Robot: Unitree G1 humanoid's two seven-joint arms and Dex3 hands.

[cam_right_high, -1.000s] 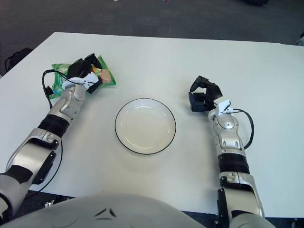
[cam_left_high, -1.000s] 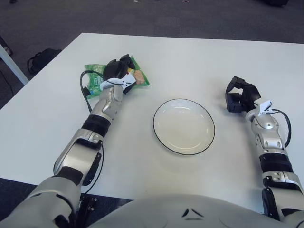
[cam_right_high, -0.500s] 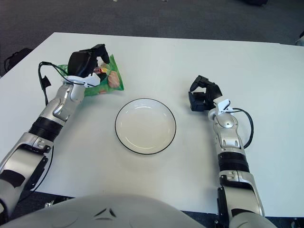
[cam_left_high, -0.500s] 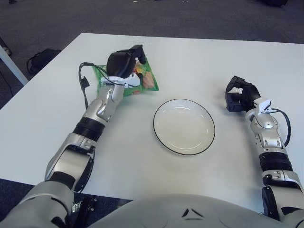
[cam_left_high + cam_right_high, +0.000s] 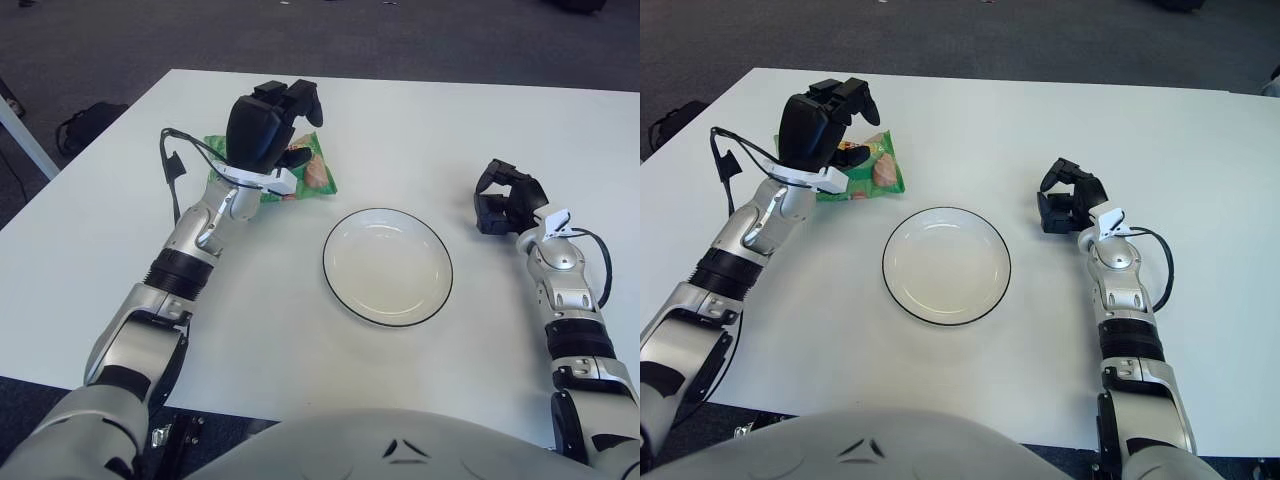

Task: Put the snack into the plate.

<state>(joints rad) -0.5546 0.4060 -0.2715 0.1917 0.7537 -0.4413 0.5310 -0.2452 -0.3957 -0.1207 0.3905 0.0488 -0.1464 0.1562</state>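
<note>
- Fingers [image 5: 300,98] of the left hand [image 5: 262,125] are curling forward over the top of the snack bag [image 5: 312,175]; they are not gripping it but are well above it.
- Counting objects on the table [image 5: 420,130]: one snack bag, one plate [image 5: 387,266], two hands.
- Snack bag is showing as a green packet with an orange-pink picture on its face, sitting on the robot's left side of the table, just beyond and to the left of the plate's rim, not touching the plate.
- Left hand is covering the bag's left part; the bag's right part is sticking out from under the palm toward the plate.
- The bag is lying flat on the table and is not being lifted.
- Plate is white with a thin dark rim, sitting near the middle of the table between the two arms, holding nothing.
- Right hand [image 5: 508,200] is showing to the right of the plate, well apart from the bag, with its dark fingers curled inward and holding nothing.
- A black cable [image 5: 175,175] is looping along the left forearm, beside the wrist.
- Dark floor [image 5: 100,40] is showing beyond the far table edge, with a dark bag [image 5: 85,125] lying on it at the left.
</note>
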